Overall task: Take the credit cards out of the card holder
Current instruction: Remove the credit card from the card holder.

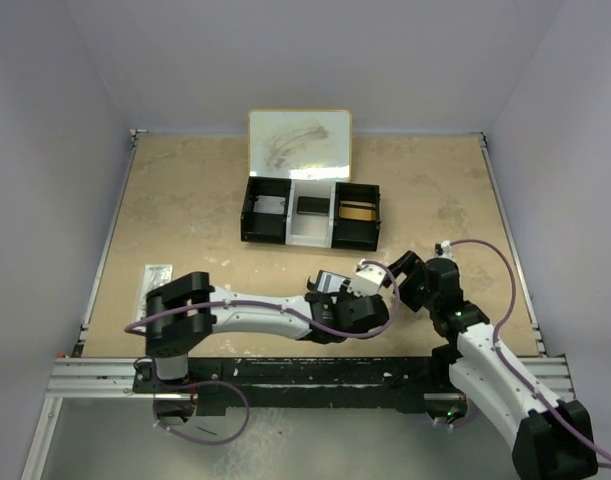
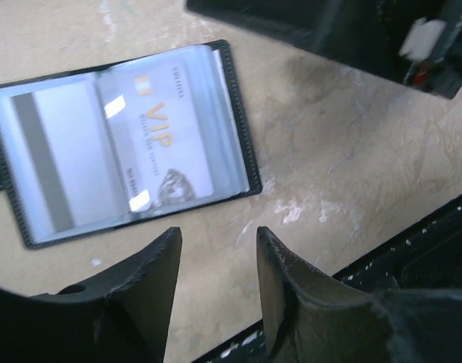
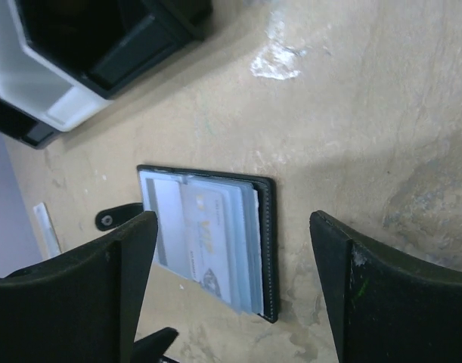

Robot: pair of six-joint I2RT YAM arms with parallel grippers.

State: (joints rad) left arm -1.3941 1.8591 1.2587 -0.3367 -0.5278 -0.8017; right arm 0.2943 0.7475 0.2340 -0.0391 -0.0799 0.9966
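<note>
1. Your left gripper (image 2: pixel 217 236) stood partly open. Its two black fingers (image 2: pixel 151 280) were a moderate gap apart with only the bare tan tabletop (image 2: pixel 351 166) showing between them. It held nothing.
2. The small black leather-like card holder (image 2: pixel 121 144) lay opened flat on that tabletop, just beyond those fingertips and apart from them.
3. Its clear pockets faced up. A pale card with gold "VIP" lettering (image 2: pixel 159 140) sat in one pocket and a pale card with a grey stripe (image 2: pixel 45 162) in the other, both tucked inside.
4. Your right gripper (image 3: pixel 234 219) was spread wide and gripped nothing. In its wrist view the card holder showed between the two fingers, one edge hidden behind a finger. You could not tell from that view whether that finger touched it.
5. The black snap tab (image 3: pixel 113 219) stuck out flat from the holder's side.
6. In the top view your two grippers sat close together at the near middle of the table.
7. The black-and-white three-compartment tray (image 1: pixel 310 212) stood farther back, well apart from them, with its white lid (image 1: pixel 300 140) raised upright behind it.
</note>
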